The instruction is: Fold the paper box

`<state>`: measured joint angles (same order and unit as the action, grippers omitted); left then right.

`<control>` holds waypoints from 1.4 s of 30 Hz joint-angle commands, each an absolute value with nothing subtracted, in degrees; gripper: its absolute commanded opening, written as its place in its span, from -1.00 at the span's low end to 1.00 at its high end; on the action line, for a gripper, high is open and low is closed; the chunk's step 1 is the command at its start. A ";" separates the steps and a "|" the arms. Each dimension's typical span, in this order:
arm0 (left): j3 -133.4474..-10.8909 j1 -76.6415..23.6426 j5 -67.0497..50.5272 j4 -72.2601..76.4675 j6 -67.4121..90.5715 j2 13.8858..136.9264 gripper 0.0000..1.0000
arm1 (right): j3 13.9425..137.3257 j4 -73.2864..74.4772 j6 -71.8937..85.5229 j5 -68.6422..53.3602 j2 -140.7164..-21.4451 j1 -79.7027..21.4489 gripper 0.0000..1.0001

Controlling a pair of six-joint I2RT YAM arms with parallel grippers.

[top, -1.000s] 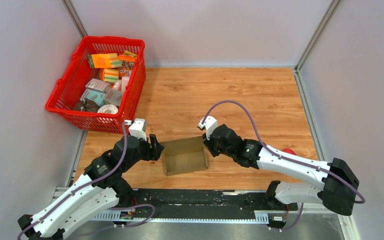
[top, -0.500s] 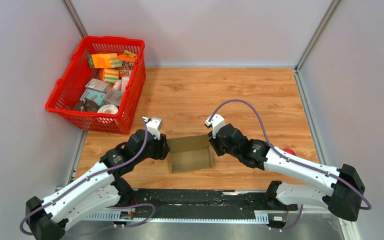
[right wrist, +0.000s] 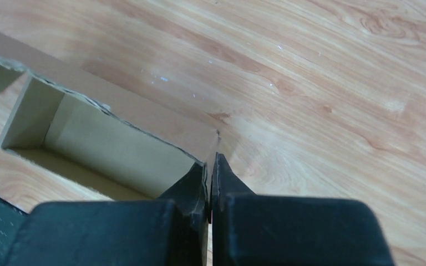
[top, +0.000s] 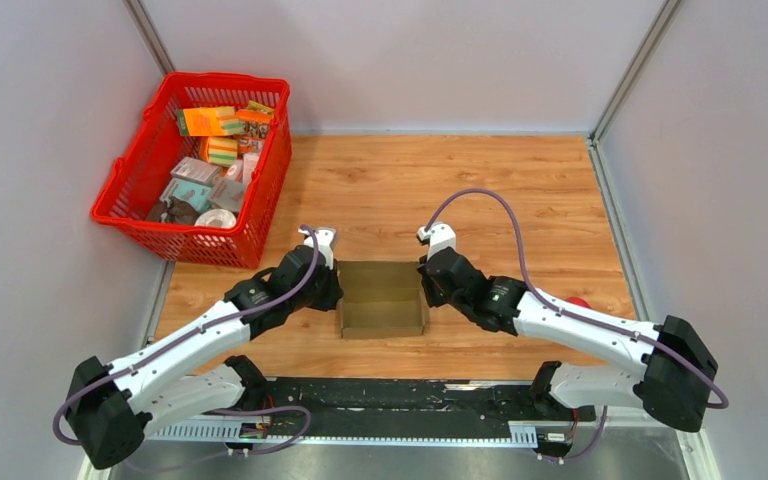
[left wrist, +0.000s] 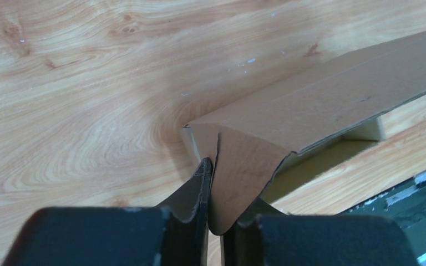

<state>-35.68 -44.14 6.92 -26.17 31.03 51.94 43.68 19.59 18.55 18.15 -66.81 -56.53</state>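
The brown paper box (top: 382,300) lies on the wooden table between my two arms, with a panel raised at its far side. My left gripper (top: 332,290) is at the box's left end. In the left wrist view it (left wrist: 216,191) is shut on a rounded cardboard flap at the corner of the box (left wrist: 321,100). My right gripper (top: 425,287) is at the box's right end. In the right wrist view it (right wrist: 211,166) is shut on the thin end wall of the box (right wrist: 116,144), whose pale inside shows to its left.
A red basket (top: 210,246) full of small packages stands at the far left, against the wall. A small red object (top: 578,302) peeks out behind my right arm. A black rail (top: 390,395) runs along the table's near edge. Grey walls close in both sides.
My left gripper has reached right to the box's left end and closed on its flap. The box has shifted slightly right and farther away, its far panel still raised; the right gripper stayed shut on it.
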 commanded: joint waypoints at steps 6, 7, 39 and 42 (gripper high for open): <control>-40.87 -43.86 5.36 -16.09 37.18 60.02 -0.96 | 48.16 21.97 44.89 29.70 -70.40 -56.51 -1.00; -40.70 -43.86 5.54 -15.82 37.53 60.29 -0.96 | 48.08 21.89 45.61 29.71 -70.92 -56.51 -1.00; -45.70 -49.75 16.26 -7.04 34.89 68.02 -1.00 | 37.09 -3.33 28.39 47.29 -66.44 -61.53 -1.00; -44.31 -49.75 16.26 -5.02 35.86 69.43 -1.00 | 36.91 -3.78 28.91 47.02 -68.19 -61.08 -1.00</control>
